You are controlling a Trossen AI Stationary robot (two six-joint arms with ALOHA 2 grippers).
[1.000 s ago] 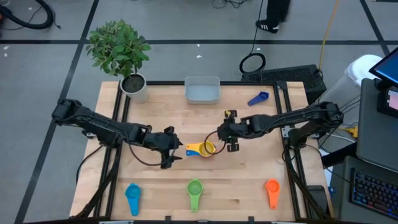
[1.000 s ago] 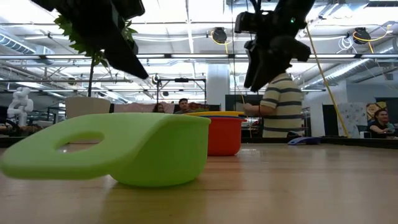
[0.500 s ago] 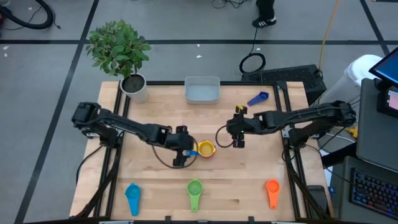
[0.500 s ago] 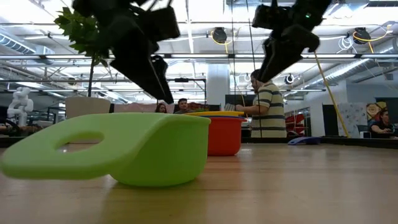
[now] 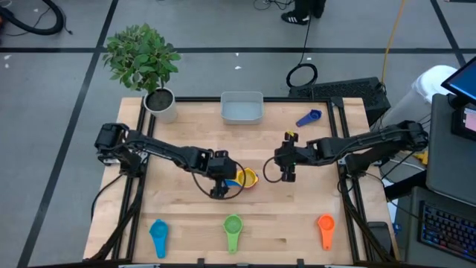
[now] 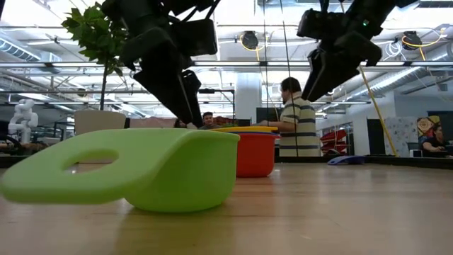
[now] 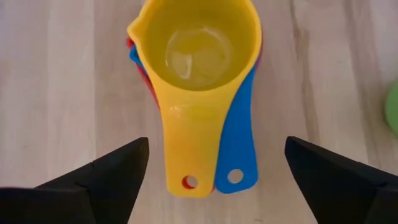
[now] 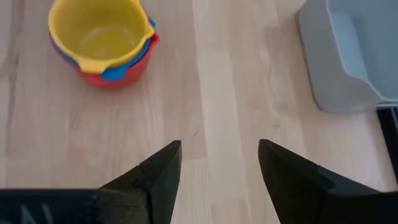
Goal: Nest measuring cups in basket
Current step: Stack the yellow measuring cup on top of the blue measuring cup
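Now your left end effector (image 5: 223, 181) has closed in over the yellow-blue-red stack (image 7: 198, 81) mid-bench — jaws wide, holding nothing. Right end effector (image 5: 285, 165) has backed off, open and empty. The basket (image 5: 242, 108) sits far back; four cups remain loose.

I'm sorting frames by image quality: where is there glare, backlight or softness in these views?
Low view: bright ceiling lights backlight both arms into dark shapes; the green cup fills the foreground. Left wrist view: a glossy highlight sits in the yellow cup. High view: even light, no strong glare on the table.
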